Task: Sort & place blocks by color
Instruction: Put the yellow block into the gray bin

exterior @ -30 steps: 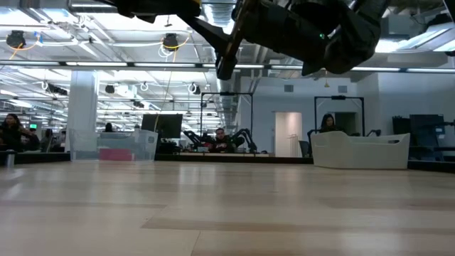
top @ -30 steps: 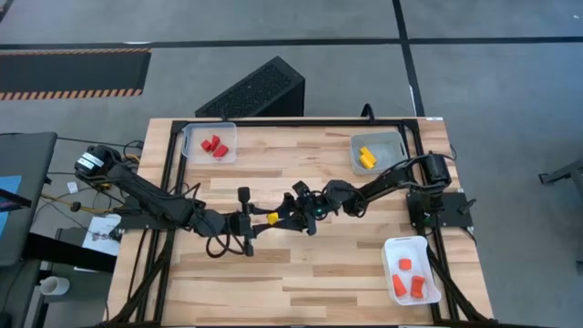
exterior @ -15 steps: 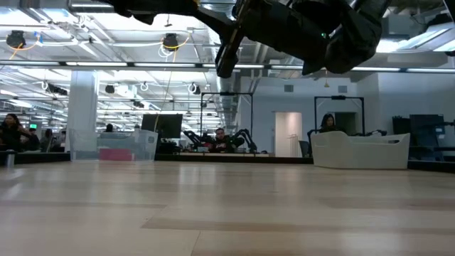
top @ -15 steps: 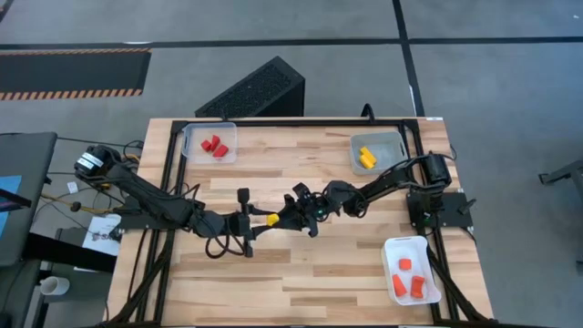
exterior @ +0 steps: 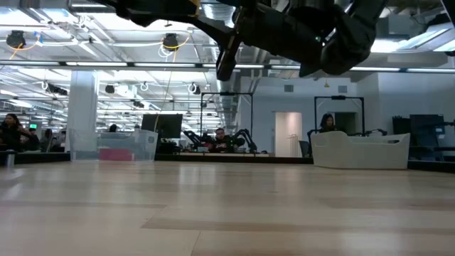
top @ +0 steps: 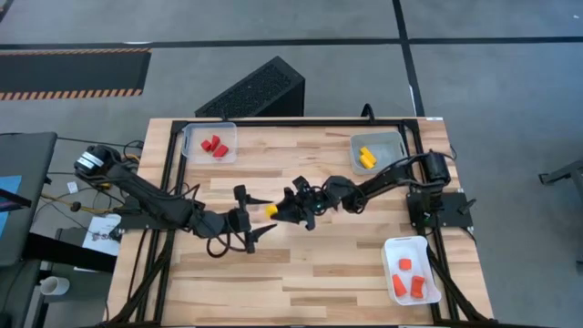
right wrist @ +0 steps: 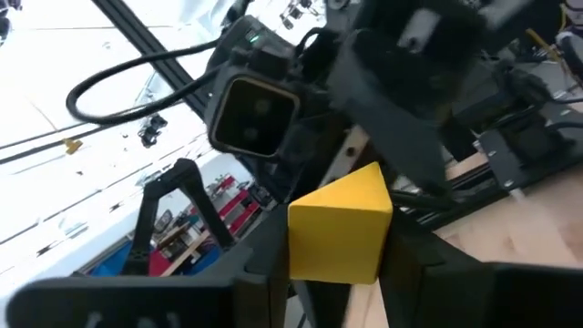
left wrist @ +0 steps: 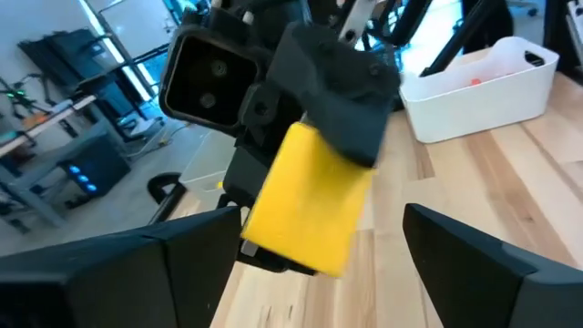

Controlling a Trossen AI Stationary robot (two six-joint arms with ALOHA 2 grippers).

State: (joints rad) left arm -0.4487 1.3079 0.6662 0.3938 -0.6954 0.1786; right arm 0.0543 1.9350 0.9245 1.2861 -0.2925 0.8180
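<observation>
A yellow block [top: 271, 210] hangs above the middle of the table, with my right gripper [top: 279, 210] shut on it from the table's right side. My left gripper [top: 253, 212] faces it from the left and is open. Its two fingers [left wrist: 137, 273] stand wide on either side of the yellow block [left wrist: 310, 196] without touching it. Red blocks [top: 214, 146] lie in the far-left tray, yellow blocks [top: 366, 157] in the far-right tray, and orange blocks [top: 408, 281] in the near-right tray. My right gripper pinches the yellow block by two opposite sides [right wrist: 301, 232] between its two fingers [right wrist: 255, 269]. The fingers come at it roughly level from the table's right. The block is lifted clear of the table.
The clear tray [top: 193, 137] stands at the far left corner, a second tray [top: 392, 141] at the far right and a white tray [top: 428, 264] at the near right. A dark slanted box [top: 250, 91] lies beyond the far edge. Bare wood [exterior: 227, 206] lies under the arms.
My left gripper has opened wide and let go of the yellow block. The block stays in the air in my right gripper, shifted slightly toward the far edge. Neither arm has travelled.
</observation>
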